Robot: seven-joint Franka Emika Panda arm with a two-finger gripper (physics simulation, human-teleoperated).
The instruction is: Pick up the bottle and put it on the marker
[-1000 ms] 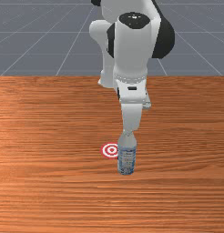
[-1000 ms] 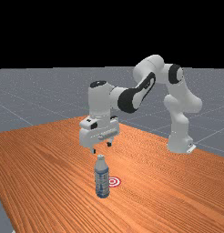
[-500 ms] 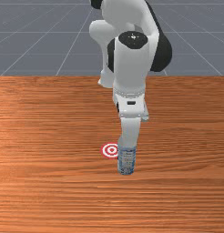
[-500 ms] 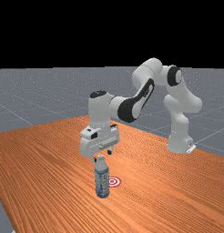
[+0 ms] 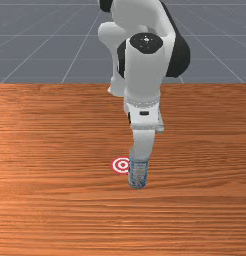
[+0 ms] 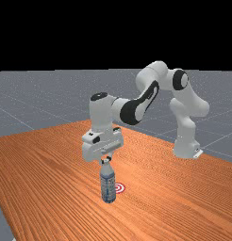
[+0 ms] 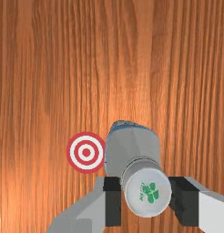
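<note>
In the far view, my gripper [image 6: 106, 160] is shut on the bottle's cap end. The blue-and-white bottle [image 6: 108, 184] hangs down from it nearly upright, leaning slightly; whether its base touches the table I cannot tell. The wrist view has the white cap with a green print on the bottle [image 7: 133, 148] between the dark pads of the gripper [image 7: 145, 200]. The red-and-white ring marker [image 7: 86, 152] lies flat beside the bottle. From the front, the bottle [image 5: 138, 173] has its top hidden by the hand, and the marker [image 5: 122, 165] is at its left, partly covered.
Orange-brown wooden table [image 5: 55, 200] surrounds the bottle and marker. The arm's base [image 6: 186, 149] stands at the far view's right, with the arm reaching over the table from there.
The fingers have closed on the bottle's top. The bottle has shifted a little toward the far view's right, its base slightly higher in both outside views. My hand had come down around the cap before that.
</note>
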